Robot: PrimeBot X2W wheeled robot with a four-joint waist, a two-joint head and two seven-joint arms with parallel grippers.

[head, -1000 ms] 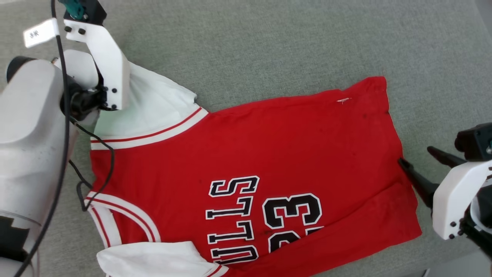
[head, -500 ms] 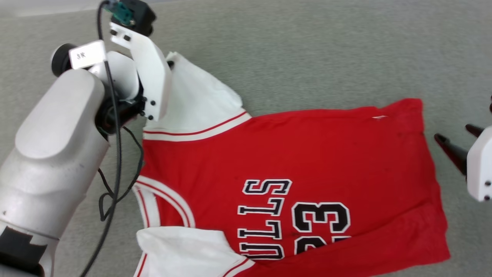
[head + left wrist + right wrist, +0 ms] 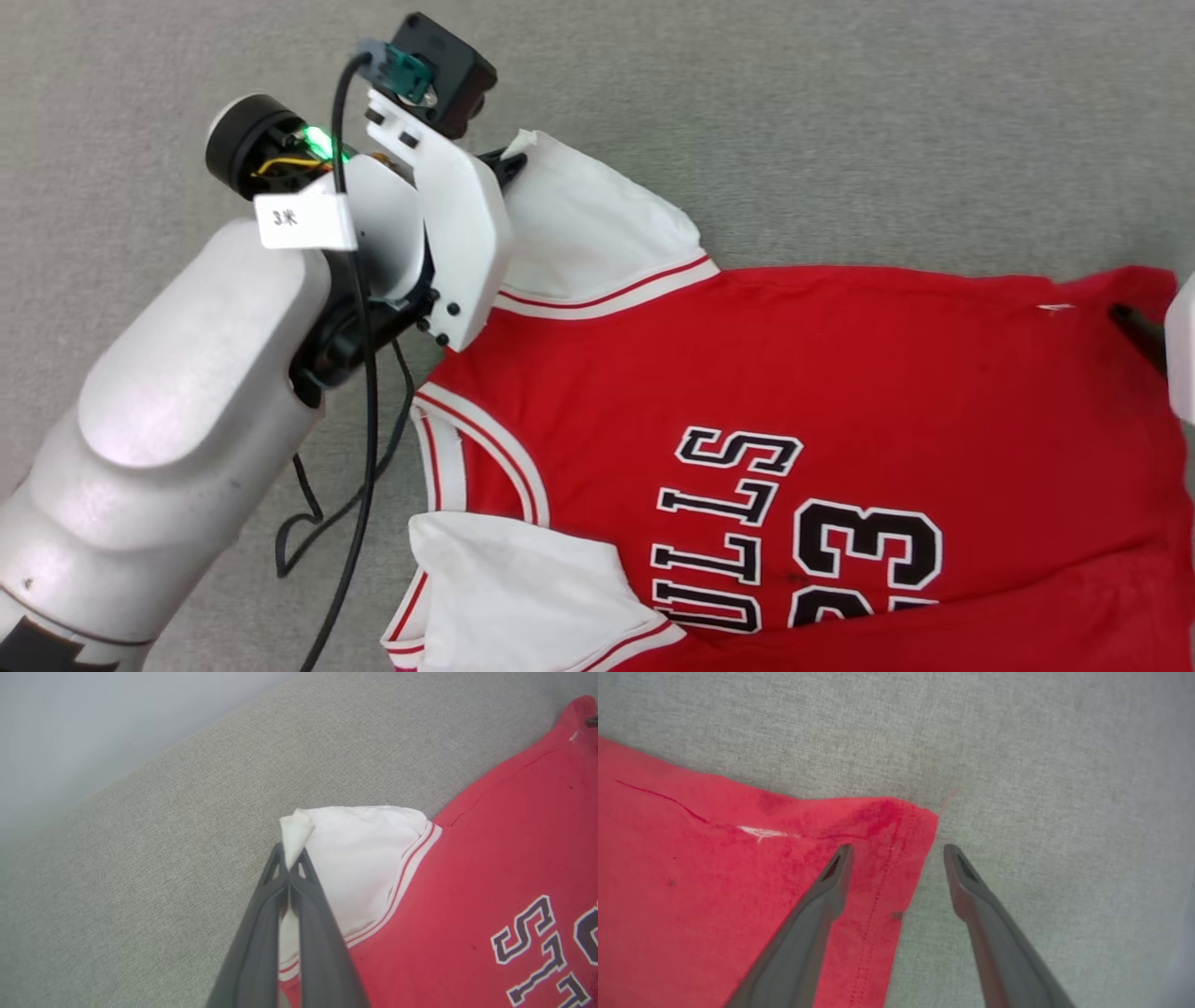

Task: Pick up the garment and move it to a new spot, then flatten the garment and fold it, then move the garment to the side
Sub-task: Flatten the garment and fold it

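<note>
Right fingers [image 3: 822, 905] shifted, two apart, one garment [image 3: 840, 373]

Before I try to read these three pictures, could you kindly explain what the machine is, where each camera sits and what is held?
This is a wheeled robot with two arms; each ends in an end effector with two long dark fingers. The wide picture comes from a camera on its head, looking down. There a red jersey with white sleeves, black lettering and the number 23 lies on a grey fabric surface. The other two pictures come from cameras on the wrists, looking along the fingers. The left wrist view shows the left end effector shut on the tip of a white sleeve. The right wrist view shows the right end effector open, one finger over the jersey's hem corner and one over bare surface, holding nothing.
</note>
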